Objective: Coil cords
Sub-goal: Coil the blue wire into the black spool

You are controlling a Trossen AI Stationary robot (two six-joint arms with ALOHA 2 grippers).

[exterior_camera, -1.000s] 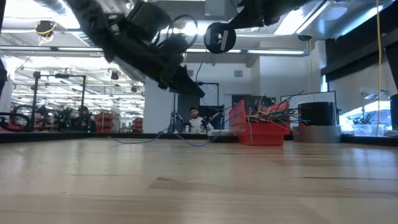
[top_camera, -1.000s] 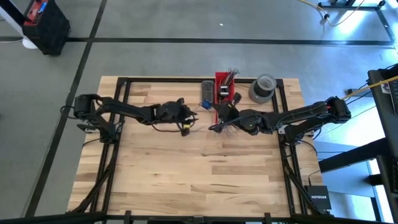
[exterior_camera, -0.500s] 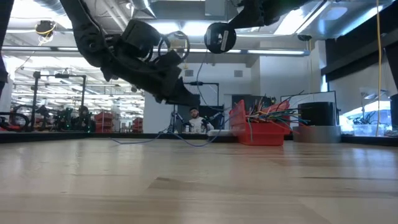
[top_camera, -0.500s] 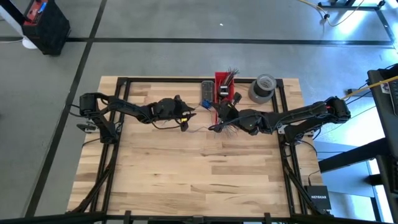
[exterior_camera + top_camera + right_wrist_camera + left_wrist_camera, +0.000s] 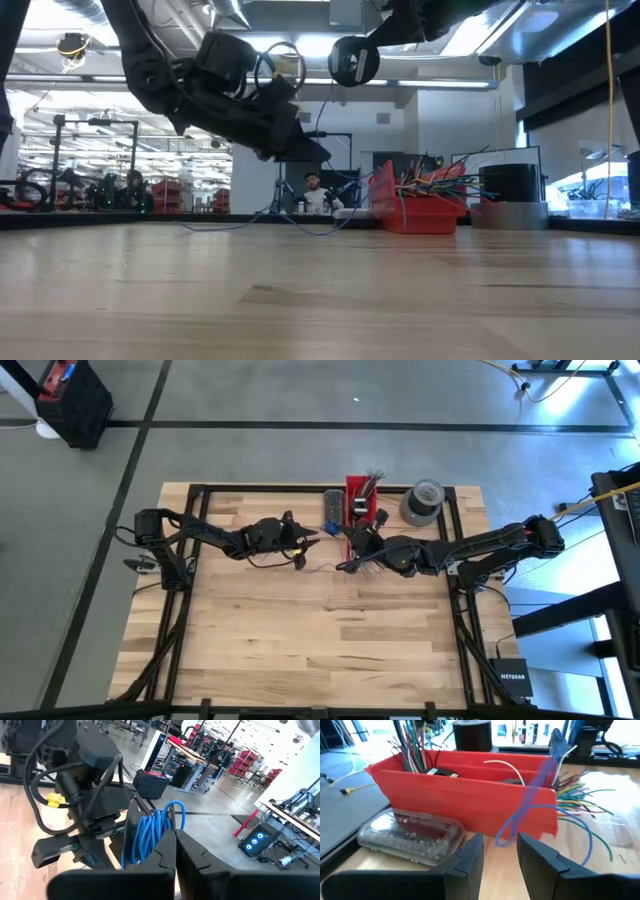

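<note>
High view: left end effector (image 5: pixel 304 546) and right end effector (image 5: pixel 346 556) meet mid-counter (image 5: pixel 300 640) before the red bin (image 5: pixel 357 498).
Left wrist view: fingers (image 5: pixel 470 857) apart, blue cord (image 5: pixel 530 810) ahead.
Right wrist view: fingers (image 5: pixel 165 852) together, clamped on coiled blue cord (image 5: pixel 150 832).

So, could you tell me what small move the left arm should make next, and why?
Probably ease the left gripper forward and close on the blue cord. Its fingers stand open and empty, with the cord's loop hanging just ahead of them in front of the red bin. The right gripper is already shut on a coiled bundle of the same cord.
</note>
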